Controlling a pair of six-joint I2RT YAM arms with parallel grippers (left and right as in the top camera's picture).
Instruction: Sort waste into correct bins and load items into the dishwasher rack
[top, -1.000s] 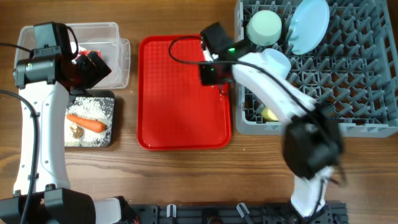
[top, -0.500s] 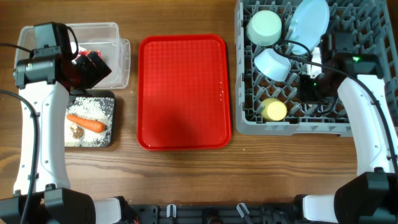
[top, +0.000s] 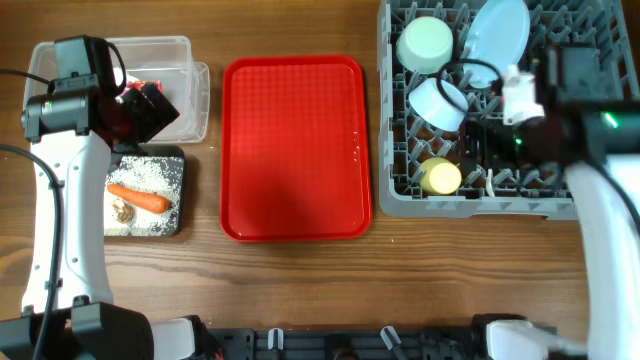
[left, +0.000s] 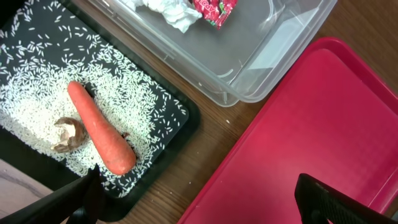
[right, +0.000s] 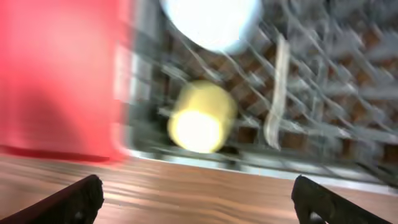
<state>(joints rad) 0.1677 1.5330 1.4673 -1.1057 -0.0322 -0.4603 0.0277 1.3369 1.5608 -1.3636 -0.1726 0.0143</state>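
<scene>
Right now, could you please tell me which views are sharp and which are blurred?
Right wrist: badly blurred, the cup and spoon smeared, the rack pegs soft. Left wrist: crisp, single rice grains distinct around the carrot. Overhead: mostly sharp, slightly soft at the right arm.

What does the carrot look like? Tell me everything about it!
The carrot is orange, smooth and whole, with no leaves. One end is thinner and the other is thicker and rounded. It lies flat and slanted on loose white rice in the black tray, which is next to the clear tub. A small brown scrap sits right at its side. Nothing is holding it.
</scene>
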